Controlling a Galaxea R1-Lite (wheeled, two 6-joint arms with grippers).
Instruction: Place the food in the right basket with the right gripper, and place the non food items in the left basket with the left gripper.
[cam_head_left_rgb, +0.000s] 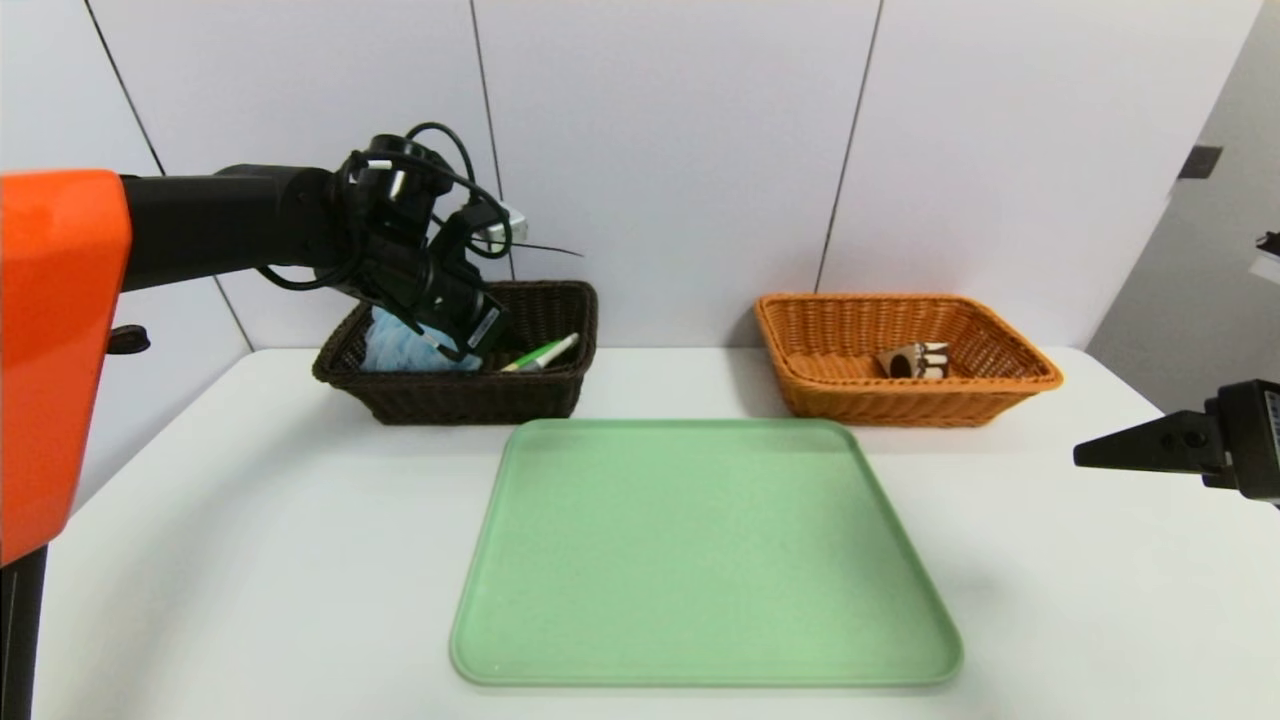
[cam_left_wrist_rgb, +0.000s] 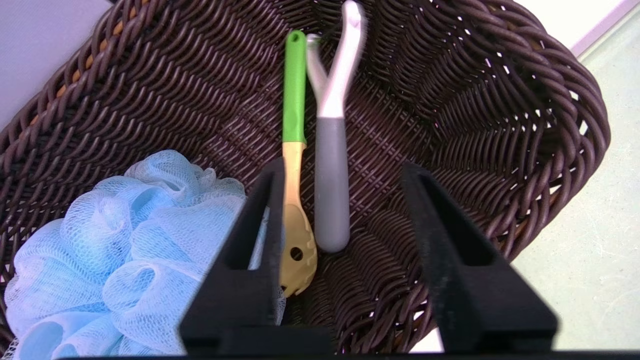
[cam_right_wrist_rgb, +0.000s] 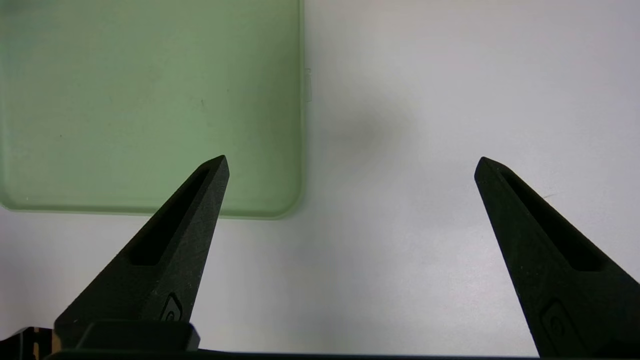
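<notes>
Kitchen tools and blue puff lie in left basket

The left gripper (cam_left_wrist_rgb: 345, 170) hangs over the dark basket (cam_head_left_rgb: 475, 395), fingers apart, above a green-handled spoon (cam_left_wrist_rgb: 295, 150), a grey-handled tool (cam_left_wrist_rgb: 332, 180) and the puff (cam_left_wrist_rgb: 135, 250); the right gripper (cam_right_wrist_rgb: 352, 162) waits wide beyond the tray (cam_head_left_rgb: 700, 560)

black left arm (cam_head_left_rgb: 230, 225), looping cables (cam_head_left_rgb: 485, 215), glossy orange-red panel (cam_head_left_rgb: 55, 330).

Your left arm (cam_head_left_rgb: 225, 225) reaches forward from the left side, and its wrist (cam_head_left_rgb: 400, 215) is bent downward. Your left gripper (cam_left_wrist_rgb: 342, 172) points down, with its fingers (cam_left_wrist_rgb: 260, 220) standing apart and nothing between them. Your right gripper (cam_right_wrist_rgb: 352, 167) is parked at the far right, above the bench (cam_head_left_rgb: 240, 560), its fingers (cam_right_wrist_rgb: 195, 215) spread wide.
</notes>
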